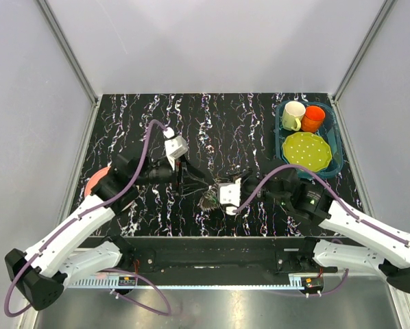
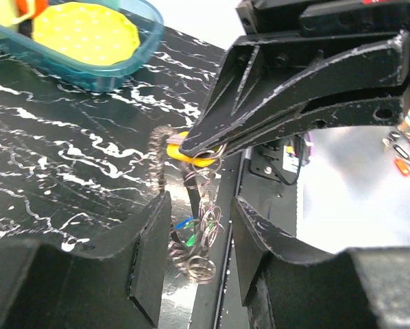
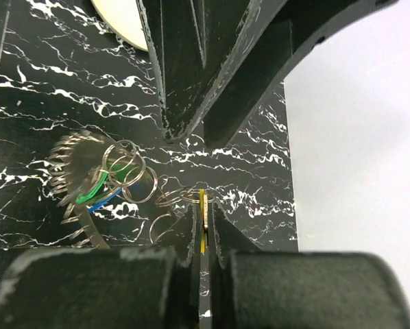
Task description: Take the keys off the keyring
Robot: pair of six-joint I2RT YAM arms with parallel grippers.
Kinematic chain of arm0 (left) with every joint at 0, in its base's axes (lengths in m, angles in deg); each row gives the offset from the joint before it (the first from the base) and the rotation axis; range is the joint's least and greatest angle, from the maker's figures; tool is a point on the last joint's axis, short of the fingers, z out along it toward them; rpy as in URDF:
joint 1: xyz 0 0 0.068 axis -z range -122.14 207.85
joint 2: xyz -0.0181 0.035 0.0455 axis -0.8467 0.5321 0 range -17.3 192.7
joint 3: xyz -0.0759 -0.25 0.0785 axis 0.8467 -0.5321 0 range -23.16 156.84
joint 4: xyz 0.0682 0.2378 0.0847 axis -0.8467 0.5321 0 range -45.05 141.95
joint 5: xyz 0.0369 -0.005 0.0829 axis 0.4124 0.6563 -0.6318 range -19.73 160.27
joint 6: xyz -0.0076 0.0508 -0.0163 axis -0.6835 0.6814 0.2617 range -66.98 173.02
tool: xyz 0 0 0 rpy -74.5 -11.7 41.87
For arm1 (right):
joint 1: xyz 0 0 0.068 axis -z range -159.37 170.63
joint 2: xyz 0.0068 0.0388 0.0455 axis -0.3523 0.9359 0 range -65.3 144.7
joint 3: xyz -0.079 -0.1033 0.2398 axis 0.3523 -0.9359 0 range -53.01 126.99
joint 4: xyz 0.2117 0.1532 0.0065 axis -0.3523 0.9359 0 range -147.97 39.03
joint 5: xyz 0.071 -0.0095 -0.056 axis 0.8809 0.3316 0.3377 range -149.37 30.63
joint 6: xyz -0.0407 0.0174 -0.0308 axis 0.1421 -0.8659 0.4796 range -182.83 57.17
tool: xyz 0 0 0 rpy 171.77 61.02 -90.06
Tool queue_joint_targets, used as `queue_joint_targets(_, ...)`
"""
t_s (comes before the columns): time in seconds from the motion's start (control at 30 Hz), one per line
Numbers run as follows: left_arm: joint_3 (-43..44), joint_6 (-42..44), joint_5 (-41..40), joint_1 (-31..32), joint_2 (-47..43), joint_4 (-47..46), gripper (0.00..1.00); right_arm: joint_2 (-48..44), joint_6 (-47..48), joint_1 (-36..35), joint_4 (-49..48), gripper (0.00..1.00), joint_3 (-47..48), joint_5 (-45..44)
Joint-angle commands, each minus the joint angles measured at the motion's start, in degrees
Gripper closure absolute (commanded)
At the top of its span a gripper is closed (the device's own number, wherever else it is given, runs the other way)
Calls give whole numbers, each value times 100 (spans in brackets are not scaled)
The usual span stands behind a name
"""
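Observation:
The keyring (image 1: 206, 201) is a silver toothed ring hanging above the table's front middle; it also shows in the right wrist view (image 3: 73, 166) and, edge-on, in the left wrist view (image 2: 157, 164). Several small wire rings (image 3: 126, 175) carry a green key (image 3: 88, 195) and a blue key (image 3: 107, 199). My right gripper (image 3: 203, 218) is shut on a yellow key (image 3: 203, 205), which also shows in the left wrist view (image 2: 191, 152). My left gripper (image 2: 201, 236) is open, its fingers either side of the dangling rings (image 2: 205, 226), not touching them.
A teal tray (image 1: 336, 147) at the back right holds a cream mug (image 1: 293, 115), an orange cup (image 1: 313, 118) and a green dotted plate (image 1: 305, 151). A pink disc (image 1: 94, 181) lies at the left under my left arm. The table's front edge is in front of the ring.

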Motion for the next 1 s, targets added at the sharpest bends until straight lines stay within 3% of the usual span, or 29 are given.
queue_joint_targets(0.0, 323, 355, 1275, -27, 239, 3, 57, -225, -205, 25, -235, 100, 48, 454)
queue_joint_targets(0.2, 402, 310, 1848, -27, 644, 29, 53, -357, -153, 25, -367, 100, 4, 428)
queue_joint_targets(0.53, 367, 591, 1506, -27, 442, -218, 48, -375, -127, 34, -350, 100, 188, 701)
queue_joint_targets(0.97, 534, 715, 1778, -27, 635, -437, 47, -348, -100, 25, -359, 100, 250, 982)
